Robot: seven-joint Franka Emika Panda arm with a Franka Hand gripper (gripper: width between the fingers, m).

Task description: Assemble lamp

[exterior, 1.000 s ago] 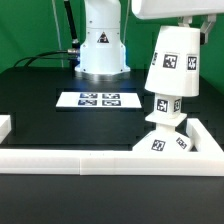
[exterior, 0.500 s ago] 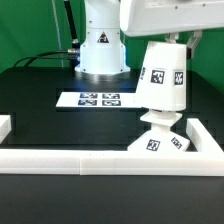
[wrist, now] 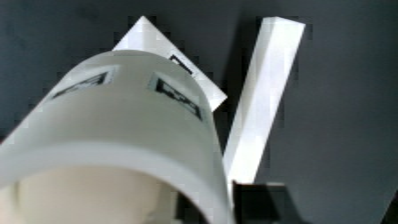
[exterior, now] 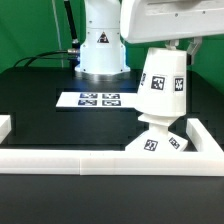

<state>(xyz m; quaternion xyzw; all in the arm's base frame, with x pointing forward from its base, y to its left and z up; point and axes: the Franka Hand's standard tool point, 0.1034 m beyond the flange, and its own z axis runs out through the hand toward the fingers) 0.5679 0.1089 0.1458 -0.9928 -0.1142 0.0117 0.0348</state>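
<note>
My gripper [exterior: 173, 44] is shut on the rim of the white cone shade [exterior: 163, 84] and holds it tilted, its wide end down on the bulb [exterior: 158, 122]. The bulb stands on the square base [exterior: 160, 145], which lies in the corner of the white rails and shows tags on its edge. Only the bulb's lower part shows under the shade. In the wrist view the shade [wrist: 125, 130] fills the lower left of the picture. One dark finger [wrist: 267, 203] lies against the shade's wall at the gripper [wrist: 231, 206]. A corner of the base [wrist: 151, 40] shows past the shade.
White border rails [exterior: 70, 159] run along the near edge and up the exterior view's right [exterior: 205, 135]; one also shows in the wrist view [wrist: 260, 100]. The marker board [exterior: 97, 100] lies mid-table. The robot's white pedestal [exterior: 100, 45] stands behind it.
The shade has moved a little toward the exterior view's left and come down lower. The base under it has shifted slightly the same way. The arm's white body now covers more of the top.
</note>
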